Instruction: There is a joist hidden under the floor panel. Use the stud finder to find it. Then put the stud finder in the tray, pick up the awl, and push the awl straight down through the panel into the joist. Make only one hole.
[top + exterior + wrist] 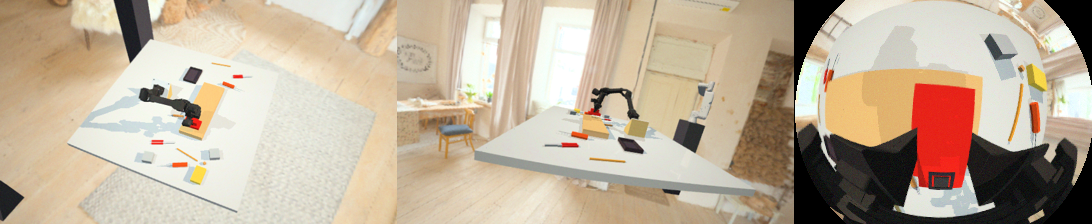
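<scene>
My gripper (191,123) (942,131) is shut on the red stud finder (198,124) (594,113) (944,107). It holds it flat at the near end of the tan floor panel (210,98) (595,125) (849,110) in the top view. I cannot tell whether its underside touches the panel. Its small dark display (941,181) shows in the wrist view. The awl (178,116) (608,125), with a light brown handle, lies on the table beside the panel, on the arm's side. The dark tray (193,75) (630,145) is empty, beyond the panel's far end. The joist is hidden.
Two grey blocks (148,157) (214,154), a yellow block (198,175), a pencil (187,154), an orange-handled tool (179,165) and a red-handled tool (157,140) lie off the panel's near end. Similar tools and another pencil (221,64) lie beyond its far end. A tan wedge (637,128) stands near the arm base.
</scene>
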`<state>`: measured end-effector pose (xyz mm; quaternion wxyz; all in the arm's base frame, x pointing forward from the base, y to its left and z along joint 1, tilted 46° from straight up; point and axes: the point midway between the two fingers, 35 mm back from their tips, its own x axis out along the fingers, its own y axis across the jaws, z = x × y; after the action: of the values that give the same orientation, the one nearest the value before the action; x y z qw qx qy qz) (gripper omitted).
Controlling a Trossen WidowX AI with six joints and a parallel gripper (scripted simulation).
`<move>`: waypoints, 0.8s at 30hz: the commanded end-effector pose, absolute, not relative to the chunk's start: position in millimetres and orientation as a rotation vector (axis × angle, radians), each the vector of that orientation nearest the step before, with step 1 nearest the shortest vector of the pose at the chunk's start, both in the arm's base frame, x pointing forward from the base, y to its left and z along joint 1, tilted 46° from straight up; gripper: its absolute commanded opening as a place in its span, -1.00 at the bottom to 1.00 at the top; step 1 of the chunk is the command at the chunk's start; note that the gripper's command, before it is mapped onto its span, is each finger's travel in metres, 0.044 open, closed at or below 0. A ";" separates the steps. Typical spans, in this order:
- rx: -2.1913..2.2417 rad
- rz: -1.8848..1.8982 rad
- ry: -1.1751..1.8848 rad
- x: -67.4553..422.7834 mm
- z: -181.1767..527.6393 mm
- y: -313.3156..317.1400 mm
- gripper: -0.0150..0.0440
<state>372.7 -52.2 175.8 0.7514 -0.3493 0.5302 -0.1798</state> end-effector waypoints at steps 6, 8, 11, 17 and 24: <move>-0.759 -0.400 1.141 369.9 210.2 -22.5 -0.49; -0.760 -0.402 1.140 367.7 217.3 -16.3 -0.49; -0.762 -0.404 1.138 364.3 227.4 -7.8 -0.49; -0.776 -0.378 1.144 366.2 223.4 2.2 -0.49; -0.864 -0.203 1.188 377.2 181.3 56.2 -0.49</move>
<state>373.4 30.7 196.3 0.7420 -0.3780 0.5386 -0.1286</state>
